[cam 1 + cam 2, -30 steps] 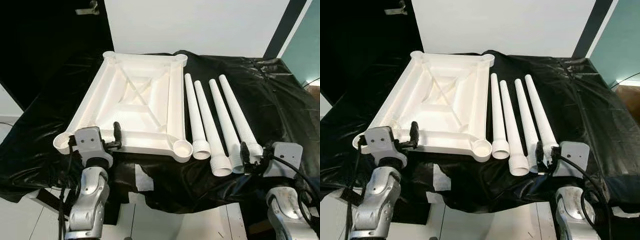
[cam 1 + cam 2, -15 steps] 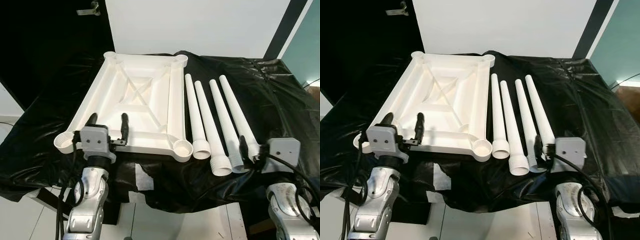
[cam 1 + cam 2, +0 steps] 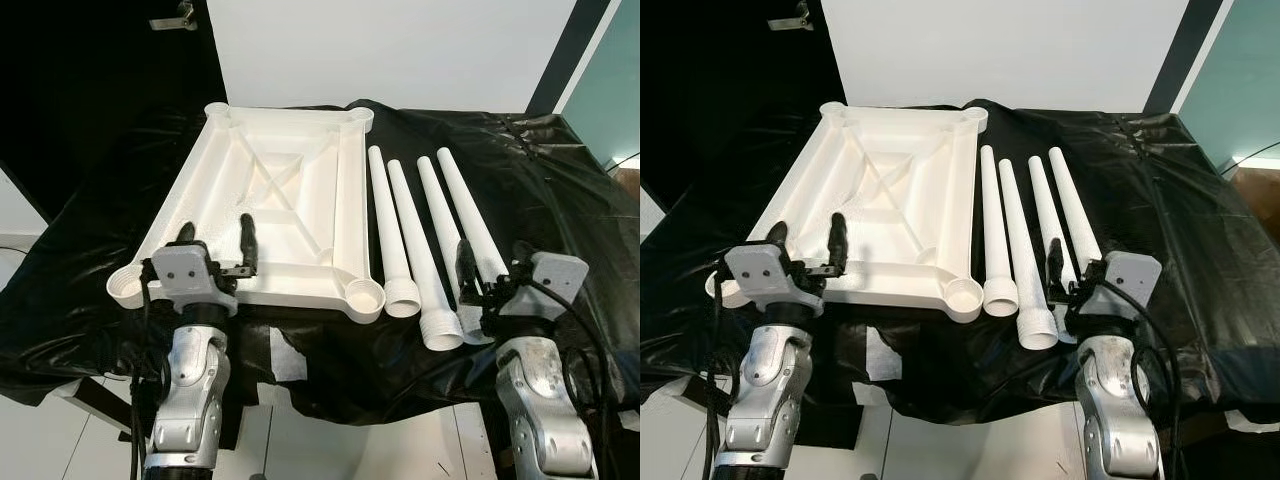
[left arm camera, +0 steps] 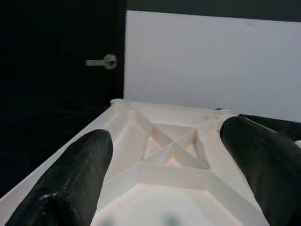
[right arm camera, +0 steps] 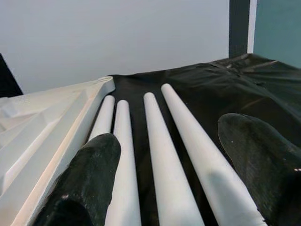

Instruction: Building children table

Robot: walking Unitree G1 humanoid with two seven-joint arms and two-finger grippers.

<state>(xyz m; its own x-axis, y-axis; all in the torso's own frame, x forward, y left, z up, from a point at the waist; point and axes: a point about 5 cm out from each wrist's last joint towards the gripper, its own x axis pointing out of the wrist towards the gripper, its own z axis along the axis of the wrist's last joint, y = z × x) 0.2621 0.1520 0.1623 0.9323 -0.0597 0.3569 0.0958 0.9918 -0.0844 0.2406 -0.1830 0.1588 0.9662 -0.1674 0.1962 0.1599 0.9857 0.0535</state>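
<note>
We judge assembly not begun: tabletop (image 3: 270,215) lies upside down, four legs (image 3: 430,250) loose beside it, left gripper (image 3: 215,242) and right gripper (image 5: 174,174) both spread, holding nothing.

Table (image 3: 560,190) draped in crinkled black plastic sheet (image 3: 530,160), sheet hanging over near edge. White tabletop (image 3: 270,200) lies upside down on left part, ribbed underside up, round sockets at corners. Four white legs (image 3: 425,245) lie side by side just right of it, parallel, wide threaded ends toward near edge. Right part of sheet bare
</note>
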